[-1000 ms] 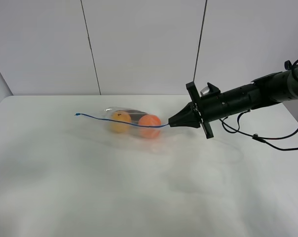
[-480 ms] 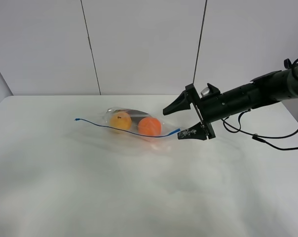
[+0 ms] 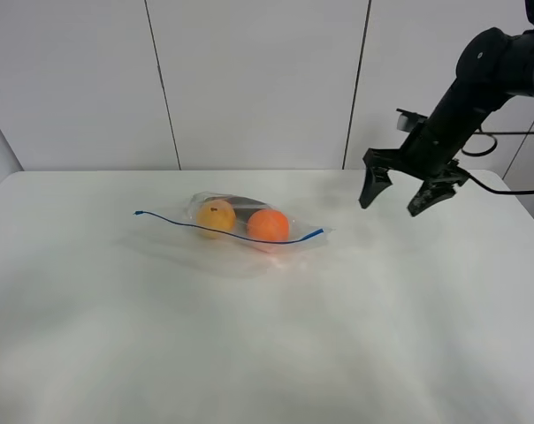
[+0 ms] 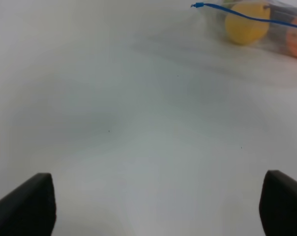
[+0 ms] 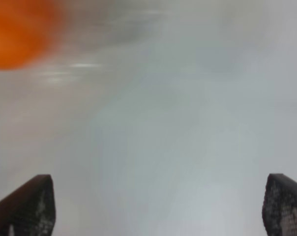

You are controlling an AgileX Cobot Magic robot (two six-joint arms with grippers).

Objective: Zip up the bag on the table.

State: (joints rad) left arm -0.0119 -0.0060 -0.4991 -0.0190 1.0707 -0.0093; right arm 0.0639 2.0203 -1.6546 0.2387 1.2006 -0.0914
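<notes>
The clear bag (image 3: 236, 237) lies flat on the white table (image 3: 267, 336), left of centre, with its blue zipper strip (image 3: 223, 231) running along its near edge. A yellow-orange fruit (image 3: 216, 215) and an orange fruit (image 3: 268, 225) show through it. My right gripper (image 3: 400, 200) is open and empty, raised above the table well right of the bag. The right wrist view shows the orange fruit (image 5: 18, 32) blurred, and the open fingertips (image 5: 28, 206). The left wrist view shows the strip (image 4: 247, 15), the yellow fruit (image 4: 247, 23) and open fingertips (image 4: 25, 206); the left arm is out of the exterior view.
Grey wall panels (image 3: 249, 79) stand behind the table's far edge. A black cable (image 3: 506, 181) hangs from the right arm at the right side.
My right gripper let go of the zipper strip's right end, opened, and pulled back and to the right. The bag settled flat on the table.
</notes>
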